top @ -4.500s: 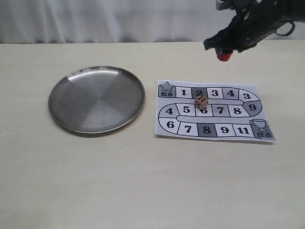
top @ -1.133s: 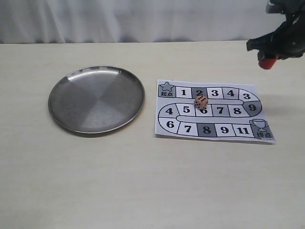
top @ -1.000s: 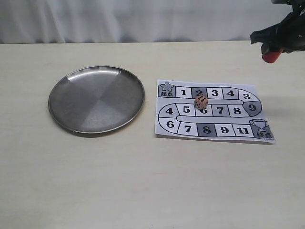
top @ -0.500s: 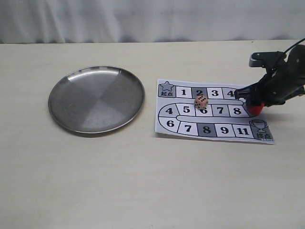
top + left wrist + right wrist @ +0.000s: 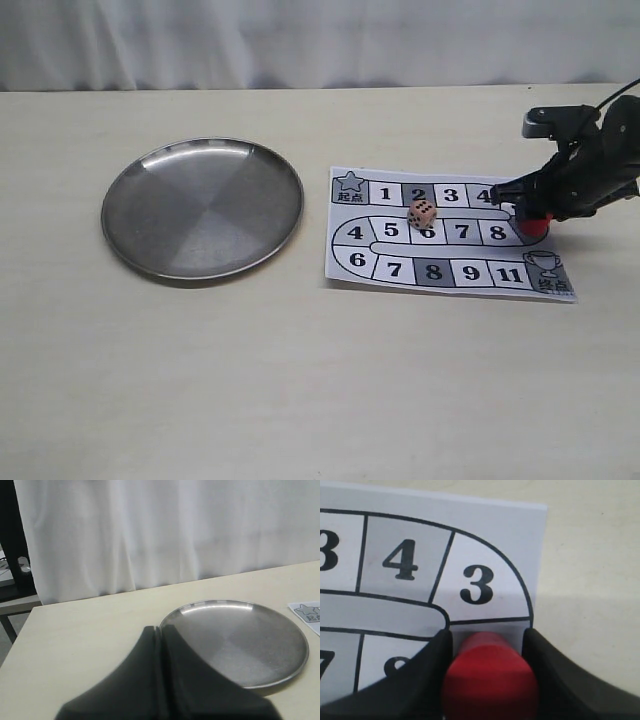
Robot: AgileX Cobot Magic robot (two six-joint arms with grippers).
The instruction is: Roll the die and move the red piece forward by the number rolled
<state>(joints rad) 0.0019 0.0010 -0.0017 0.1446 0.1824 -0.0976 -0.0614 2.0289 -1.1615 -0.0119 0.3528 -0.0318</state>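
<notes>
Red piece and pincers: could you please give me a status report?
Right pincer shut on red piece, at board square after 3. Left pincer shut, empty. Die on board, apart from piece.

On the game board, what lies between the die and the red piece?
In the exterior view, only printed squares of the board, numbered 7 and 8, lie between the die and the red piece. Nothing stands on them.

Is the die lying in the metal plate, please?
No, the die rests on the paper board, apart from the metal plate.
</notes>
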